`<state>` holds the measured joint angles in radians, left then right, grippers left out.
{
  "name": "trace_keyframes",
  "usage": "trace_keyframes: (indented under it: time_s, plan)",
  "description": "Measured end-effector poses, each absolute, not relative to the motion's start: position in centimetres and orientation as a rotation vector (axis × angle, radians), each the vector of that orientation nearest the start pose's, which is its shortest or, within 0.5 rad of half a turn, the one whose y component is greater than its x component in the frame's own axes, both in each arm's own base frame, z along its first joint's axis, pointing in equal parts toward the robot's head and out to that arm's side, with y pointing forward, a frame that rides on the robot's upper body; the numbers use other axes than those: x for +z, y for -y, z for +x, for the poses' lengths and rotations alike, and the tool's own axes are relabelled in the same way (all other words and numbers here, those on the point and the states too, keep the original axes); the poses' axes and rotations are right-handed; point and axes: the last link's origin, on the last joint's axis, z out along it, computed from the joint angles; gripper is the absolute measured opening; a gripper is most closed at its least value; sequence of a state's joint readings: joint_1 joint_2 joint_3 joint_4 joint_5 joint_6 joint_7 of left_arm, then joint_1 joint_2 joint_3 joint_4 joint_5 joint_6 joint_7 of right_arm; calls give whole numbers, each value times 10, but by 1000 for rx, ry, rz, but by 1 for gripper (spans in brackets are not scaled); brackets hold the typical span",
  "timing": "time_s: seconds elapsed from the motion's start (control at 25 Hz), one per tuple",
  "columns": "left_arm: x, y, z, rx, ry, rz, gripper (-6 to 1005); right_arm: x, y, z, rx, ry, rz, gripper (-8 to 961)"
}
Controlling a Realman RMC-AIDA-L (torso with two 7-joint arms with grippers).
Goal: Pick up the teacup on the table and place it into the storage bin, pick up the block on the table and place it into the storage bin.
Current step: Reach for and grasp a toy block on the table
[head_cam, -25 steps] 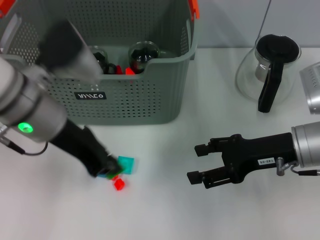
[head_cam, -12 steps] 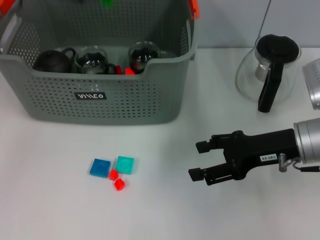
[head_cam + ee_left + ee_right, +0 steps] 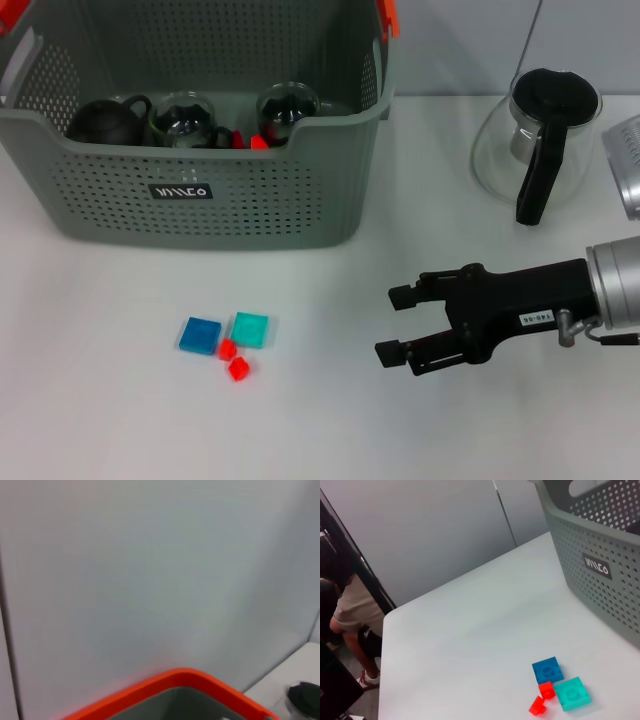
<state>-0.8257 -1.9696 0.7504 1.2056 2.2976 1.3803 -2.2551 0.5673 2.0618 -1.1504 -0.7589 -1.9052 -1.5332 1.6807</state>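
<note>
Blocks lie in a tight cluster on the white tabletop (image 3: 120, 420), toward its near edge and in front of the storage bin (image 3: 250, 210): a blue block (image 3: 201, 334), a teal block (image 3: 250, 329) just beside it, and two small red blocks (image 3: 233, 360) touching or nearly touching the pair on their near side. The right wrist view shows the same four pieces, blue (image 3: 547, 670), teal (image 3: 572, 693) and red (image 3: 542, 698), with the bin's perforated wall (image 3: 600, 570) and its black label behind them.

The storage bin stands at the far left of the tabletop, its orange clips at the rim corners. Inside it sit a dark teapot (image 3: 105, 120), a glass teacup (image 3: 185, 118) and another glass teacup (image 3: 287, 108) along the near wall, with something red between the cups.

The right tool (image 3: 392, 324) hangs over the tabletop's right half, well apart from the blocks, its two black fingers spread and holding nothing.

The left tool is out of sight; its wrist camera sees only a wall, the bin's orange rim (image 3: 180, 682) and a bit of black lid.

A glass kettle (image 3: 535, 135) with a black lid and handle stands at the far right.
</note>
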Motion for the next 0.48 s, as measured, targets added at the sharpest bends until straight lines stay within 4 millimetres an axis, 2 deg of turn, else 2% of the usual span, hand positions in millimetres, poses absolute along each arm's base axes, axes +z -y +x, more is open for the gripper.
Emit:
trace_keyframes:
  time_s: [0.08, 0.16, 0.24, 0.28, 0.36, 0.48]
  plan:
    - [141, -435, -130, -400, 700, -2395, 373, -38, -325, 215, 470, -699, -3053, 897]
    - [143, -408, -122, -407, 576, -2509, 470, -38, -325, 215, 471, -699, -3055, 897]
    - [135, -375, -116, -352, 389, -2675, 567, -38, -325, 216, 470, -701, -3053, 897]
    - [128, -355, -117, -295, 280, -2766, 616, -38, -325, 216, 470, -703, -3053, 897]
    - [113, -328, -123, -157, 179, -2860, 693, -38, -324, 217, 470, -710, -3051, 897]
    - [85, -301, -136, 114, 98, -2913, 808, -39, -324, 218, 470, -718, -3046, 896]
